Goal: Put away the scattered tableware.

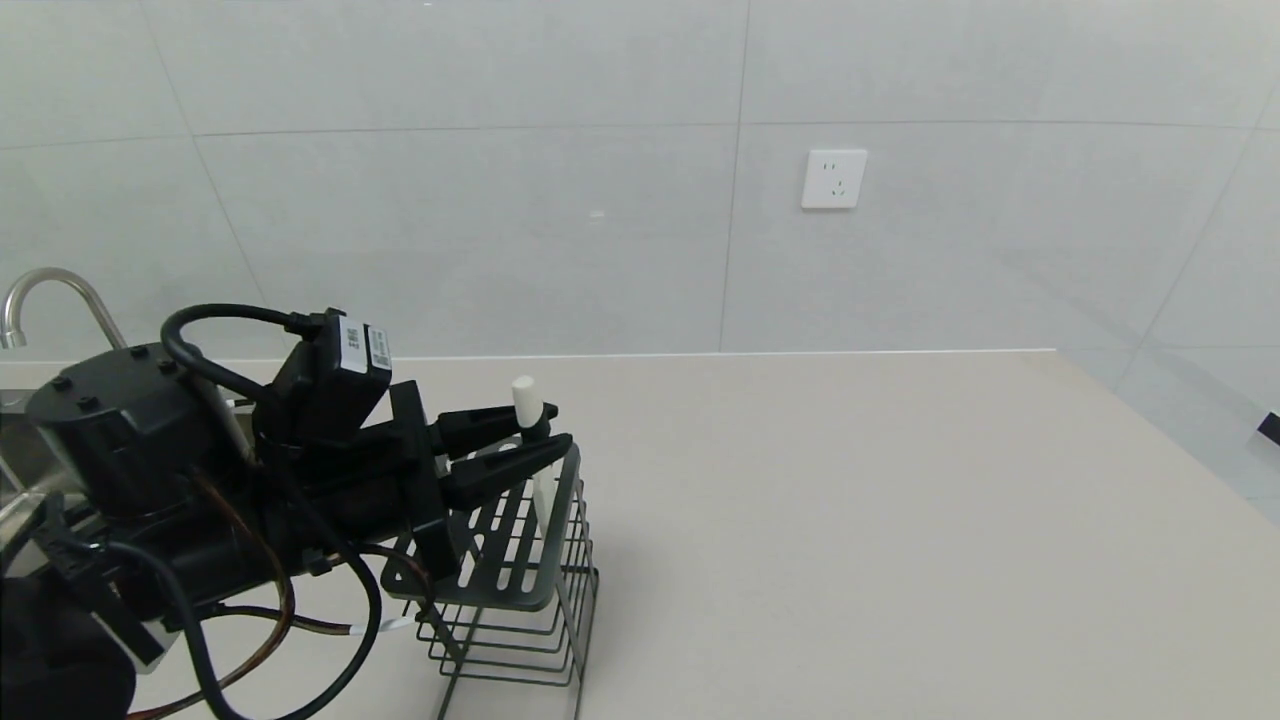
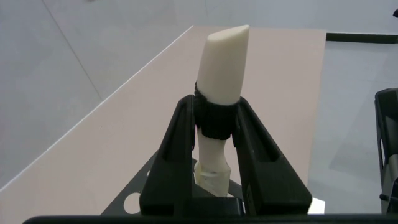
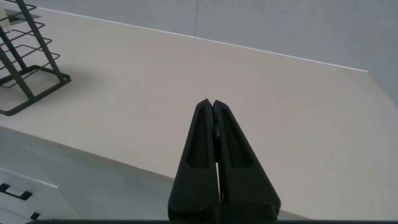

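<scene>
Legible text: none could be read. Two white stickers (image 1: pixel 365 347) stood on the black housing behind the left gripper (image 1: pixel 550 428); each carried dark, code-like marks that were too small to make out. A white tag (image 1: pixel 385 627) was wrapped on a cable low beside the wire rack (image 1: pixel 560 600), too small to tell any print. The white wall socket (image 1: pixel 834 179) showed slots on a plain face. The white handle (image 2: pixel 221 68) clamped in the left gripper was plain-surfaced.

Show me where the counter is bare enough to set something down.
Bare: the counter from the rack rightward to its edge, and back to the wall. Crowded: the rack, where the left gripper holds a white utensil, and the faucet side.
</scene>
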